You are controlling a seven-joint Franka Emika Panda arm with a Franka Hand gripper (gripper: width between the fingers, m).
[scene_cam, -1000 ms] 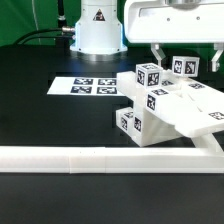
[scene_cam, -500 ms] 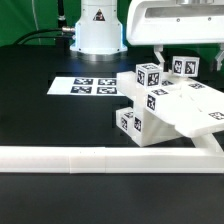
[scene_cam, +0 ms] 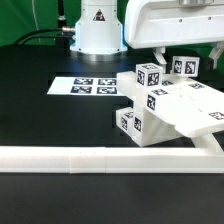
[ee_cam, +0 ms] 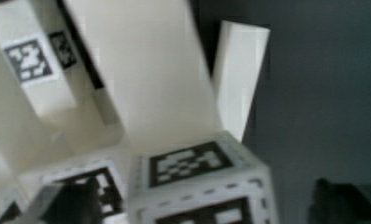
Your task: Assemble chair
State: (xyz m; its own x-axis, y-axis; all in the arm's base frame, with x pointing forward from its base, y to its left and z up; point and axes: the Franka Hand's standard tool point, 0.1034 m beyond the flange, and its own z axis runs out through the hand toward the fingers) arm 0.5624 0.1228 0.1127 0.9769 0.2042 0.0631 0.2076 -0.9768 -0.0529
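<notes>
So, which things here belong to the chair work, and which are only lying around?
Part of the job:
- white chair pieces, stacked together
- gripper, above them

Not part of it:
- marker board, flat on the table
- long white rail, in front

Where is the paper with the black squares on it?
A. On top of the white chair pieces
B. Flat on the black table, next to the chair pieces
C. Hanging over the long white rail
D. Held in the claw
B. In the exterior view the marker board lies flat on the black table, on the exterior view's left of the pile of chair pieces.
</notes>
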